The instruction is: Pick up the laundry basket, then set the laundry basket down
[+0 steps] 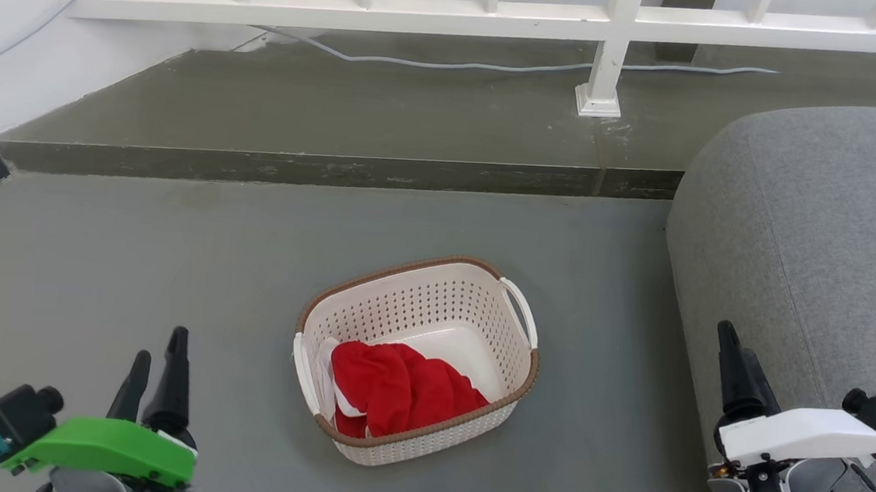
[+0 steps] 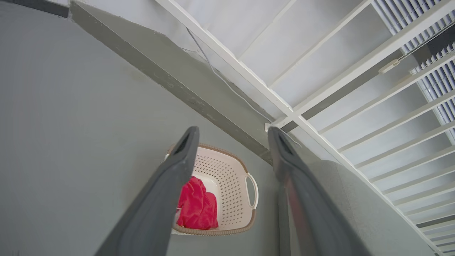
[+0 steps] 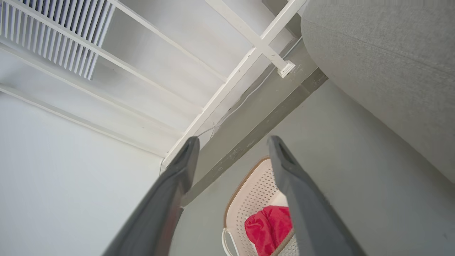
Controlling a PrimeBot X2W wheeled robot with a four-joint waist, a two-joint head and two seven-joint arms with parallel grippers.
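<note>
Pick-up pending: laundry basket (image 1: 433,302) on floor (image 1: 171,256). Left gripper (image 1: 158,343) and right gripper (image 3: 231,142), jaws open, must reach its side handles (image 1: 520,309).

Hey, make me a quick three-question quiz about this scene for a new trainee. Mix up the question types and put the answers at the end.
1. True or false: the laundry basket stands on the floor, and neither gripper touches it.
2. What colour is the cloth lying in the basket? A. blue B. red C. green
3. Fill in the blank: the left gripper and the right gripper are both ____ (open or shut).

Key: 1 true; 2 B; 3 open.
</note>
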